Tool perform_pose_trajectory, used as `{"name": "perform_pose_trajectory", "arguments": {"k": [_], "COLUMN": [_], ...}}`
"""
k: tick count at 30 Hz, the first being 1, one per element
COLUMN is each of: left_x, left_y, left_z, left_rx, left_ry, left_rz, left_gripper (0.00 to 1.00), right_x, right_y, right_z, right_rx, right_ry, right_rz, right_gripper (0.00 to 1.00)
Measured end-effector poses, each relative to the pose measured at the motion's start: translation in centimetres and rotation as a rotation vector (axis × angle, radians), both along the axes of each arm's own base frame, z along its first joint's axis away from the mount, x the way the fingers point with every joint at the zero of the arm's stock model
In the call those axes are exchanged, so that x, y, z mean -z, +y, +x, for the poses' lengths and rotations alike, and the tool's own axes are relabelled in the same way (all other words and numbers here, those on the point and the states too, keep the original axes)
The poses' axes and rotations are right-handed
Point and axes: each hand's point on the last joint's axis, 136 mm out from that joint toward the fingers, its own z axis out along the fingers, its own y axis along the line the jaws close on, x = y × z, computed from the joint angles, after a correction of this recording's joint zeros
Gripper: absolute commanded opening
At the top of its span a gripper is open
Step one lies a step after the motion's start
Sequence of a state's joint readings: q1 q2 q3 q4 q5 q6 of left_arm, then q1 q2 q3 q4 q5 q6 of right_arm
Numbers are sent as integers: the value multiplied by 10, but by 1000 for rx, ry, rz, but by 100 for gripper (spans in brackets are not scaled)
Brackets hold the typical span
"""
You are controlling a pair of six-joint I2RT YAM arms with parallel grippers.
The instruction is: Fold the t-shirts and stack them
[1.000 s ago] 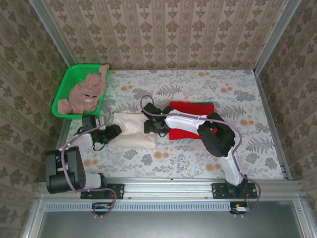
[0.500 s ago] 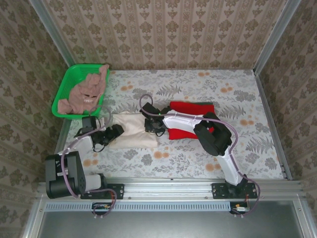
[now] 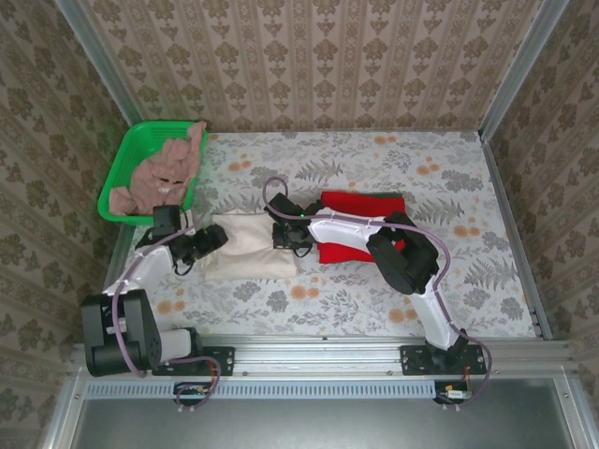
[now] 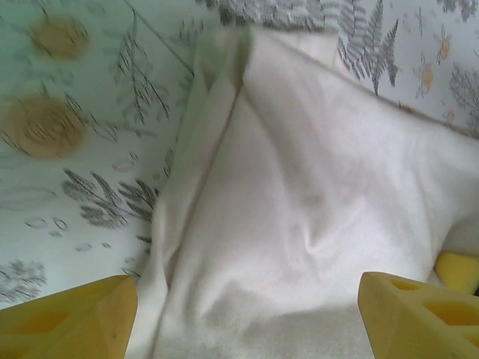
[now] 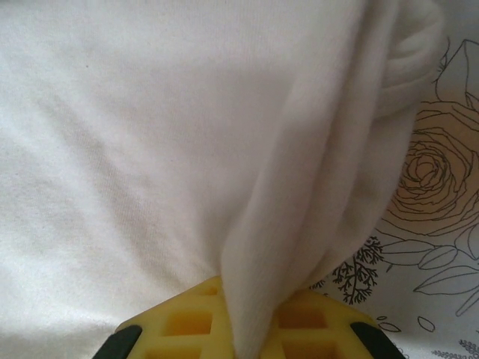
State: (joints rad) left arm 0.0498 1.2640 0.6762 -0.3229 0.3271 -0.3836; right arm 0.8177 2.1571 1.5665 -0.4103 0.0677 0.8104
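Floral table [image 3: 468, 281]: right gripper [image 5: 247, 321] pinches cream t-shirt [image 3: 248, 248]; left gripper [image 4: 247, 307] spread wide; red t-shirt [image 3: 360, 204] half-hidden.

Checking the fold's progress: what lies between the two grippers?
The cream t-shirt fills the stretch from left gripper to right gripper, in the top view.

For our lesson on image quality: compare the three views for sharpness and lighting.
Top external: sharp, evenly lit, cream t-shirt clear. Left wrist: slightly soft, tablecloth tinted greenish. Right wrist: cloth very close, bright, a shaded fold above the right gripper.
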Motion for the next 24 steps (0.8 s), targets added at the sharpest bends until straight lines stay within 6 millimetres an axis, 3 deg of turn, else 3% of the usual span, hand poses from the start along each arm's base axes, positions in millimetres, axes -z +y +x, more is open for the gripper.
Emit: {"name": "perform_pose_trajectory", "arguments": {"k": [3,6,10,17,21,24], "left_x": [10,36,56,55,43,19], "left_y": [3,1,-4,-19,-30,-43], "left_z": [4,0,-3,1,3,4], "left_rx": [9,29,51,96,117,149], "left_ry": [30,108,166,150,122,59], "left_rz": [26,28,22,-26,-88,-139], "left_gripper": [69,65,43,10,1,0], "right_x": [0,0,0,-1,-10,-32], "right_y": [0,0,0,-1,-7,-11], "right_z": [1,1,2,2,-2,-4], "right_rx": [0,0,-3,-4,-15,-19], "right_ry": [-3,-2,-5,-11,-18,-40], "right_rz": [8,15,25,34,29,46], "right_gripper": [0,0,0,0,0,0]}}
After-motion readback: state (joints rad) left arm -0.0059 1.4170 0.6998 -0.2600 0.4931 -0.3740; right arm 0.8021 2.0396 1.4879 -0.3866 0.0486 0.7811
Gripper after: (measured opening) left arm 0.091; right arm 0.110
